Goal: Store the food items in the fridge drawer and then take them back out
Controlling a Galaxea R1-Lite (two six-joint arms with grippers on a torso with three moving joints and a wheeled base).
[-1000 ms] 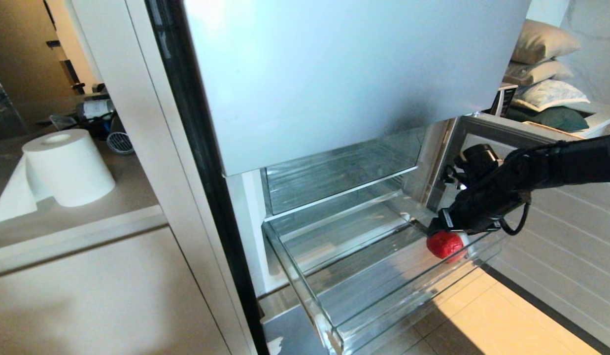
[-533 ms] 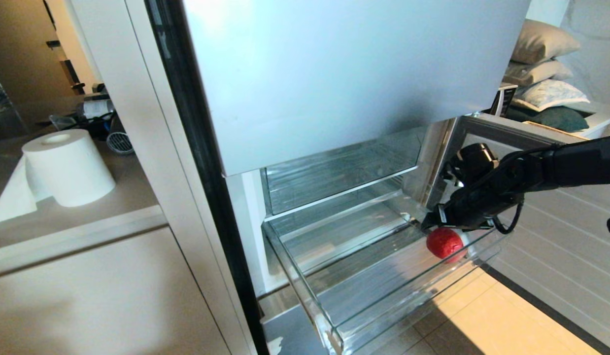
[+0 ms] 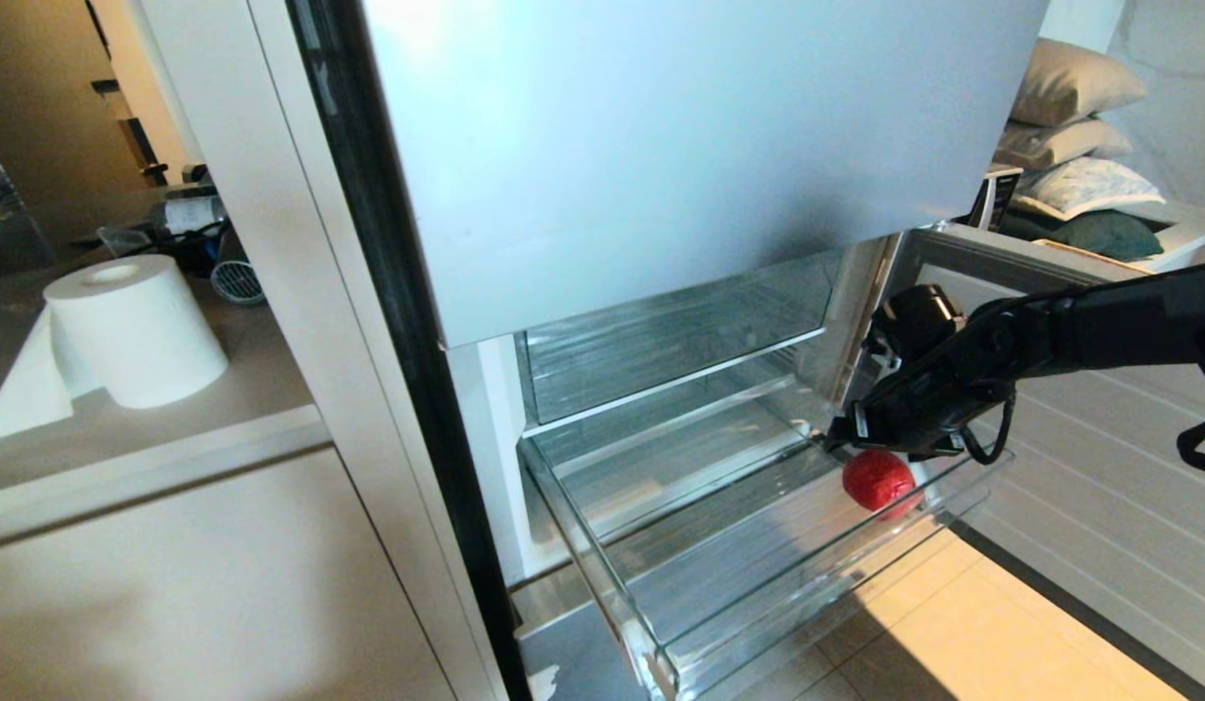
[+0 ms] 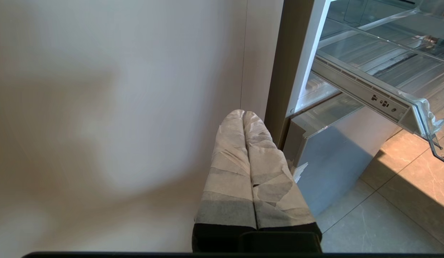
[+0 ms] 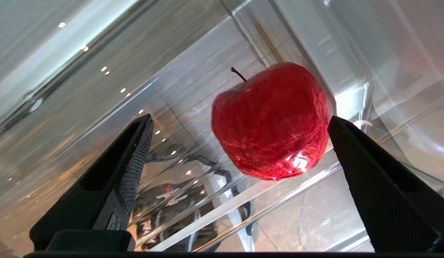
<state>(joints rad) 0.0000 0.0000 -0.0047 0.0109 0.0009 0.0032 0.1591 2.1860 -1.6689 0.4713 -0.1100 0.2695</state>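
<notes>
Red and glossy, the apple (image 5: pixel 272 122) sits on the ribbed floor of the clear fridge drawer (image 3: pixel 661 623), in its far right corner, below the right gripper (image 5: pixel 240 125), whose black fingers (image 5: pixel 136 150) stand wide apart with the fruit nearer one of them and touching neither. Against a second ago, the right gripper has opened a touch wider and shifted slightly sideways, while the fruit has stayed put. Beside the pale cabinet panel (image 4: pixel 118 107), the left gripper (image 4: pixel 243 114) hangs with its taped fingers pressed together.

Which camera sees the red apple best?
The right wrist view: the shiny red apple with its dark stem fills the middle, between the open right end effector fingers. The head view shows it small in the clear plastic drawer. The left wrist view misses it.
</notes>
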